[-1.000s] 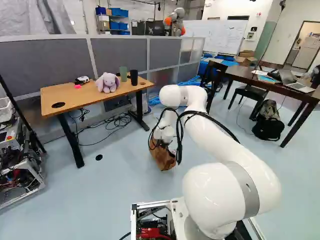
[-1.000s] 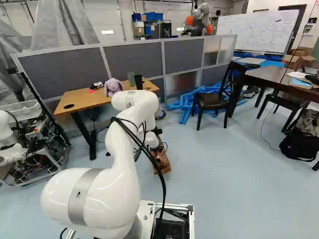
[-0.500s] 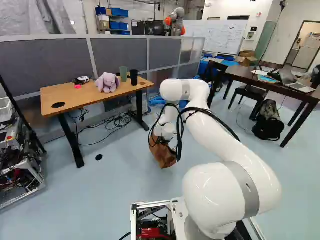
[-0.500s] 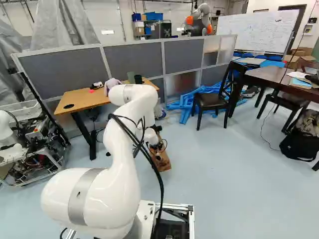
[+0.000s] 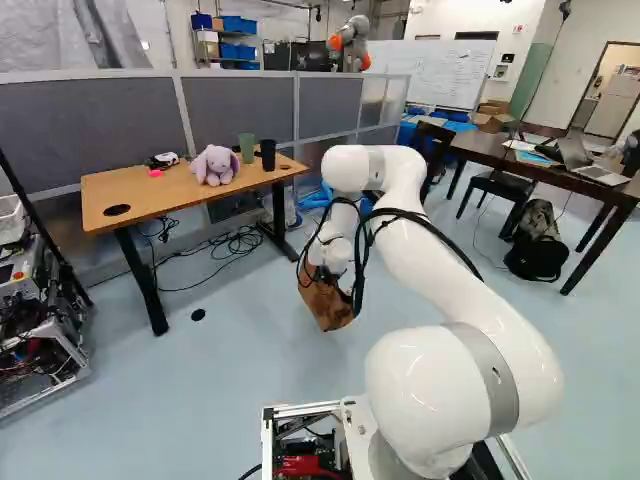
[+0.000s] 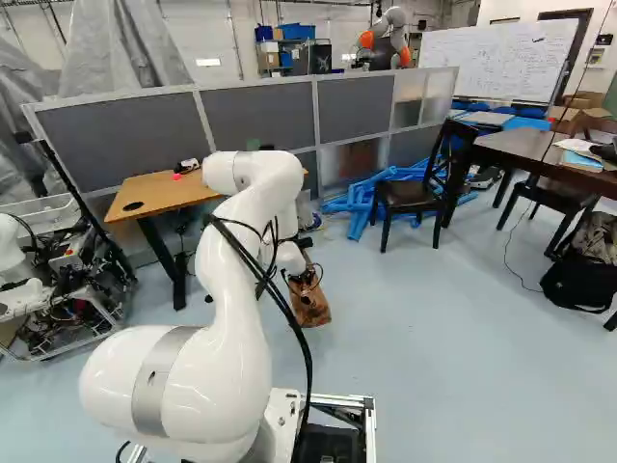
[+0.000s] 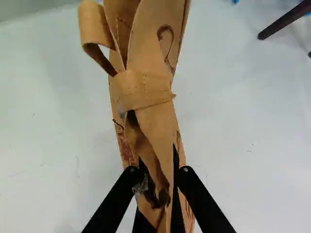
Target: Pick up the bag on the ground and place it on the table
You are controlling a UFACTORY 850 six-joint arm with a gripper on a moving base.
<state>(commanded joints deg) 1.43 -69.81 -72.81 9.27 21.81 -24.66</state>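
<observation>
Pinching: gripper (image 6: 306, 275) clamps bag (image 5: 327, 304) by its strap
Bag: middle, left base view
Wooden table (image 5: 150, 207): upper left there, plush rabbit (image 5: 214, 166) on top

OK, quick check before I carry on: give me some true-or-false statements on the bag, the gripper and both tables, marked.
1. The gripper is shut on the bag. True.
2. The plush rabbit sits on the wooden table. True.
3. The bag already rests on the wooden table. False: it is in the gripper, off the tabletop.
4. Nothing stands beside the plush rabbit. False: a green cup and a black cup do.
5. The laptop is on the dark table. True.
</observation>
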